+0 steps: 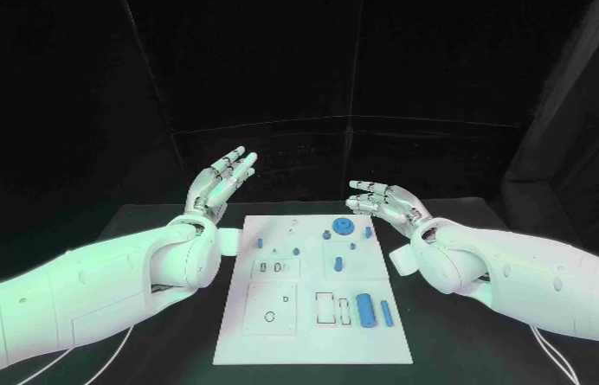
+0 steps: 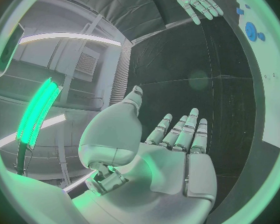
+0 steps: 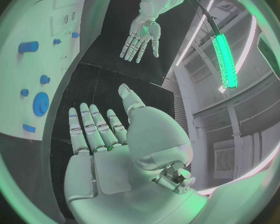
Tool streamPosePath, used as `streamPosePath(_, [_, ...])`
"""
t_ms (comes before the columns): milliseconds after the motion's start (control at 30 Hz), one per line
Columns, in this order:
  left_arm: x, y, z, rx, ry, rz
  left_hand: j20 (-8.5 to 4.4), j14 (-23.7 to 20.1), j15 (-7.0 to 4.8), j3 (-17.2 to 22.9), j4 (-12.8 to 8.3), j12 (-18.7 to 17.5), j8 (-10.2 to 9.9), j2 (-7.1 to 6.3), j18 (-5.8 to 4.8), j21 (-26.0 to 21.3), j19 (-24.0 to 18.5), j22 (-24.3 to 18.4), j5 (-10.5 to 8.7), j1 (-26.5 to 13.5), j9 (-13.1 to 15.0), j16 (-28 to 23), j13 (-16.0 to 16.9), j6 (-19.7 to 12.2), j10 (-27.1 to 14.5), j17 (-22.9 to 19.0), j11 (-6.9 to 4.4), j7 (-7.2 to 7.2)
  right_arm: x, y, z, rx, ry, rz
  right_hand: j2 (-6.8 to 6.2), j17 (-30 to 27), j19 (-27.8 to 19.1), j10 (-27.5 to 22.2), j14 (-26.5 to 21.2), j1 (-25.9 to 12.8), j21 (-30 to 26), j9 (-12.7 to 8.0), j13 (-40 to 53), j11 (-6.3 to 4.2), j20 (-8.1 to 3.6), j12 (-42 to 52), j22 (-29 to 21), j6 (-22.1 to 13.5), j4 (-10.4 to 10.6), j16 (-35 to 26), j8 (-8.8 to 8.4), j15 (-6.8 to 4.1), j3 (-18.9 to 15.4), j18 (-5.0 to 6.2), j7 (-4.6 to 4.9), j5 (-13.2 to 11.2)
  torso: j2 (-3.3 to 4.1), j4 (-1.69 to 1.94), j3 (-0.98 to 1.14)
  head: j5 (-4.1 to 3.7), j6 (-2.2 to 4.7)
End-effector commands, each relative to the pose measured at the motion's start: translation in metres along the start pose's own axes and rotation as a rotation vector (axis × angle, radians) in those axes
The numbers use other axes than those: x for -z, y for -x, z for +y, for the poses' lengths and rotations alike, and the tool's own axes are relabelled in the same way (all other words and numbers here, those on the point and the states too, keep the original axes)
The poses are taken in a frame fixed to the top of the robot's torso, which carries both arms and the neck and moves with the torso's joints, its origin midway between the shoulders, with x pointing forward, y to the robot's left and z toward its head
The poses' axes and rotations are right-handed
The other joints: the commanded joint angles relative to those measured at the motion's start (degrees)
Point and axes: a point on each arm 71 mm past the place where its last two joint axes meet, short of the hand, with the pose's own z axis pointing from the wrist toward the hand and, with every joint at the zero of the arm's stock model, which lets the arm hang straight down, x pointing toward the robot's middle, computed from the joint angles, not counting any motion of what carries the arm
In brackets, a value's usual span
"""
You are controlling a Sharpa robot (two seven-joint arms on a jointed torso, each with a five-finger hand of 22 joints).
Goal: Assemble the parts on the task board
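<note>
No part is in hand yet — left hand (image 1: 222, 180) and right hand (image 1: 383, 202) hover spread and empty beside the task board (image 1: 315, 337); next move calls for picking a blue part (image 1: 364, 310)

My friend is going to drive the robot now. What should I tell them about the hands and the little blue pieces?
Left hand: open, fingers raised, holding nothing, above the table beside the board's far left corner.
Right hand: open, empty, beside the board's far right corner.
White rectangular task board: flat in the middle of the black table.
Parts: round blue disc near the far edge, large blue cylinder lying near the right near side, small blue pegs between.
Done: nothing I can confirm.
Left: pick up and fit the parts; neither hand touches any.
</note>
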Motion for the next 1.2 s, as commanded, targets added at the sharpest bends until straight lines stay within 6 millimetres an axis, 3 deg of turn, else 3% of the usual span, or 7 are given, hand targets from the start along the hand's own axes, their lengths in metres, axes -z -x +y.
streamPosePath(33, [0.002,-0.002,-0.005,0.023,-0.037,0.023,0.27,0.8,0.11,0.0,0.1,0.4,0.4,0.31,0.71,0.3,0.0,0.1,0.18,0.4,0.1,0.3,0.1,0.7,0.8,0.1,0.04,8.65,-0.006,0.006,0.012,0.163,0.081,0.004,-0.44,0.4,8.9,10.5,10.2,1.4,4.5,0.6,0.4,-1.19,-0.09,2.1,1.9,7.3,-2.0,2.0,1.62,-1.42,0.8,1.95,7.1,-0.5,0.64,0.06,-0.16,0.18,0.25])
streamPosePath(300, [0.007,0.0,-0.008,0.042,-0.032,0.045,0.28,4.7,0.4,0.2,-0.7,0.7,0.6,0.91,0.33,0.7,0.7,0.3,0.18,1.1,0.3,1.1,0.3,2.8,3.3,0.6,0.41,8.8,-0.019,0.028,0.037,0.386,0.149,-0.007,-1.21,0.4,20.9,18.9,21.0,3.2,9.6,0.8,0.1,-3.55,-0.9,1.9,2.9,21.1,-5.2,2.5,3.17,-4.28,2.2,4.26,5.14,-1.5,2.23,0.56,-0.25,-0.2,0.94])
streamPosePath(500, [0.015,-0.007,-0.014,0.077,-0.051,0.087,0.24,9.9,-0.04,0.8,-2.4,1.1,1.0,1.79,0.77,2.2,4.4,1.1,0.18,2.5,0.5,2.3,0.6,6.3,7.8,1.2,0.12,8.76,-0.026,0.034,0.056,0.639,0.177,0.033,-2.75,0.4,30.4,26.1,29.2,4.8,14.9,0.7,0.1,-5.68,-4.47,2.0,4.7,27.5,-5.2,3.5,3.47,-7.35,3.5,4.14,3.72,-1.6,3.91,1.09,-0.23,-0.48,1.38])
streamPosePath(600, [0.02,-0.009,-0.017,0.092,-0.052,0.103,0.24,16.6,-1.2,0.9,-3.1,2.8,1.6,2.26,1.83,4.8,11.3,2.5,0.28,2.7,0.9,4.8,1.5,10.0,17.7,2.1,-0.41,8.75,-0.029,0.031,0.062,0.773,0.175,0.053,-3.14,0.4,33.3,29.5,32.7,5.6,17.9,0.7,0.1,-6.77,-6.09,1.8,6.1,29.8,-5.3,3.7,3.49,-8.75,4.4,4.09,3.03,-1.6,4.91,1.19,-0.38,-0.78,2.02])
streamPosePath(700, [0.025,-0.013,-0.019,0.107,-0.048,0.12,0.01,22.0,-2.74,1.0,-3.5,6.3,3.7,2.76,3.39,9.3,22.5,4.7,0.2,2.6,1.8,7.5,2.5,19.6,29.0,2.8,-1.53,8.4,-0.033,0.027,0.066,0.908,0.167,0.073,-3.65,1.9,35.5,32.1,40.1,5.9,21.4,0.5,0.1,-7.87,-7.89,1.4,7.9,30.9,-5.3,6.6,3.0,-10.63,4.9,4.18,2.41,-3.3,5.83,1.52,-0.54,-1.0,2.0])
streamPosePath(900, [0.03,-0.021,-0.021,0.142,-0.041,0.163,-0.06,26.8,-4.31,1.2,-4.6,7.3,5.1,3.46,5.0,12.5,28.6,5.7,0.19,3.0,2.0,9.0,1.9,26.8,32.6,2.9,-2.69,7.4,-0.038,0.012,0.069,1.163,0.151,0.134,-5.56,4.8,39.3,34.0,48.5,5.5,28.7,0.5,0.1,-9.17,-10.06,-0.5,11.9,33.0,-5.2,10.5,2.04,-12.8,5.3,4.15,1.18,-3.5,7.7,2.3,-0.58,-1.19,2.23])
streamPosePath(1200, [0.031,-0.027,-0.021,0.175,-0.034,0.204,-0.31,28.8,-4.84,1.5,-4.9,7.1,5.2,4.14,5.22,13.7,31.1,5.9,0.23,3.2,1.9,9.2,1.8,29.1,33.7,2.7,-3.11,7.03,-0.046,-0.003,0.069,1.313,0.154,0.188,-6.46,10.5,41.0,33.8,53.2,4.5,36.2,0.4,0.3,-9.68,-11.13,-2.0,16.4,34.1,-5.2,17.0,-0.04,-13.84,6.9,4.1,0.63,-3.7,9.49,2.81,-0.63,-1.79,2.02])
